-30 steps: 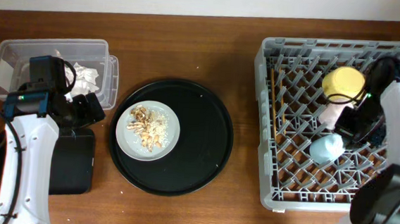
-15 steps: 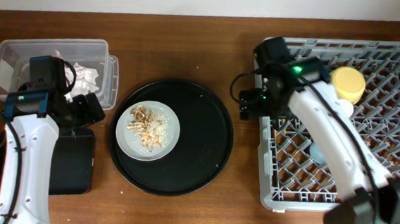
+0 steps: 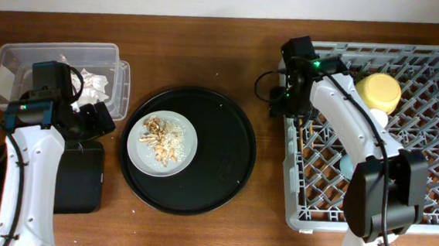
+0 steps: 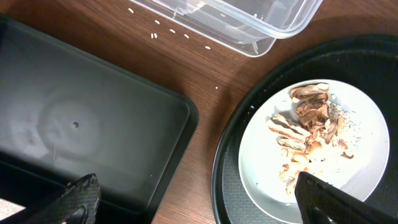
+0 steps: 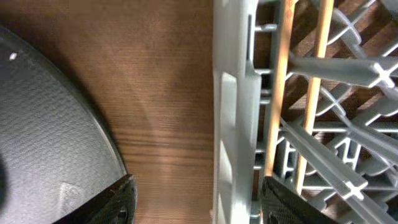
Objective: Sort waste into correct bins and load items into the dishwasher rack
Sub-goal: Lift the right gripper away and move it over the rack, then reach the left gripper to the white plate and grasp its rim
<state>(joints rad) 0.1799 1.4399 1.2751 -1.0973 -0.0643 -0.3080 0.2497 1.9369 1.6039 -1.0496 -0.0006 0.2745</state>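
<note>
right gripper partly open, empty, over dishwasher rack left rim by chopsticks. grey plate with food scraps sat left of rack. left gripper wide open. next, probably: grip plate rim, tip scraps into a bin.

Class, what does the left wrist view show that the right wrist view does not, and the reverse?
Left wrist only: the shallow black tray, a corner of the clear tub, and the grey plate with food scraps. Right wrist only: the dishwasher rack edge with the chopsticks inside. Both: the round black tray and the wooden table.
</note>
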